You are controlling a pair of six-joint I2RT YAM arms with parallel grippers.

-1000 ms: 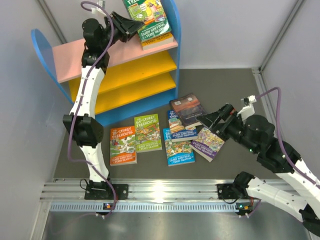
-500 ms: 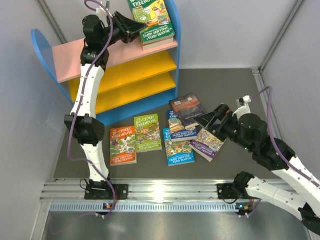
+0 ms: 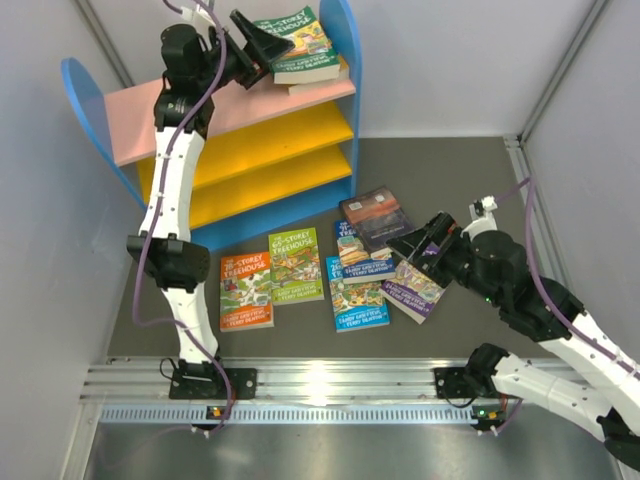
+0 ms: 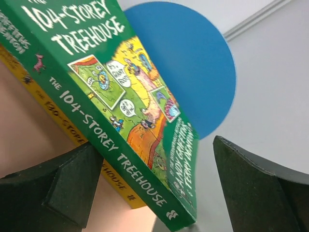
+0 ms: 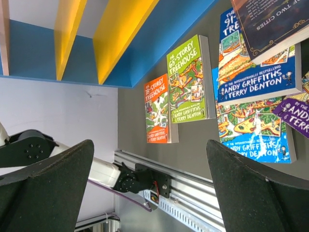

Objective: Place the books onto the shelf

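So far, two books are up on the shelf (image 3: 85,90). The 104 green book (image 3: 300,45) lies flat on a yellow book (image 4: 53,113), and both sit at the right end of the pink top board (image 3: 135,120), next to the blue side. The left gripper (image 3: 268,48) is up there too. It is spread wide, with one finger on each side of the 104 green book's corner, and it is not squeezing the book. Six more books lie on the dark worktop (image 3: 460,170) in front of the shelf: an orange book (image 3: 245,290), the 65 green book (image 3: 295,265) beside it, two blue books (image 3: 357,295), a purple book (image 3: 415,288) and a dark book (image 3: 375,218). Some of them overlap. The right gripper (image 3: 412,250) hangs high over the purple book and the blue ones. It is spread wide too and holds nothing. The two yellow boards (image 3: 250,140) have no books on them. I think only a small part of the job is done, and most of the books are left to pick up.
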